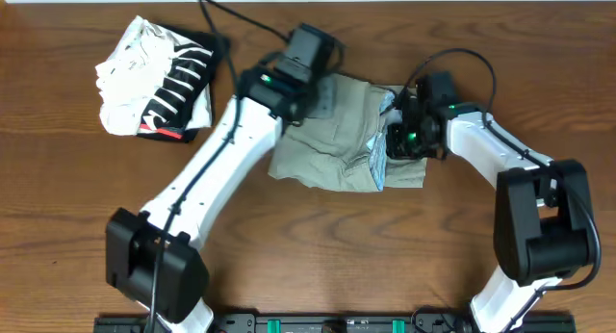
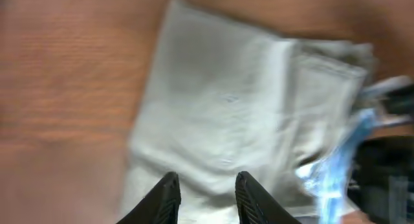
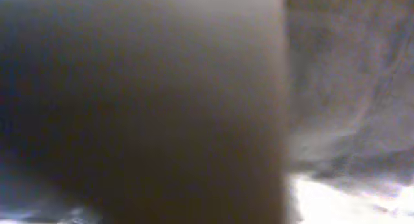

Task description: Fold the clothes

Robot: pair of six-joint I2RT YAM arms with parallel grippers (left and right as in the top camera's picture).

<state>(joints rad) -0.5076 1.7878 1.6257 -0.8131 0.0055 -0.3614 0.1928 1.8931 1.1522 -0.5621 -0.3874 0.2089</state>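
Observation:
The khaki shorts [image 1: 332, 150] lie folded on the middle of the table, with the pale blue inner waistband [image 1: 377, 158] showing along their right edge. My left gripper [image 1: 300, 104] hovers over their upper left part. In the left wrist view its fingers [image 2: 167, 198] stand apart above the pale cloth [image 2: 226, 101], and the blue waistband [image 2: 343, 166] is at the right. My right gripper [image 1: 402, 131] sits at the shorts' right edge by the waistband. A dark blur fills most of the right wrist view, with only creased cloth [image 3: 349, 88] at the right; its fingers are hidden.
A folded black-and-white striped garment [image 1: 159, 83] with a red mark lies at the back left. Bare wooden table [image 1: 77, 227] lies to the left and in front of the shorts. Both arms reach in from the front edge.

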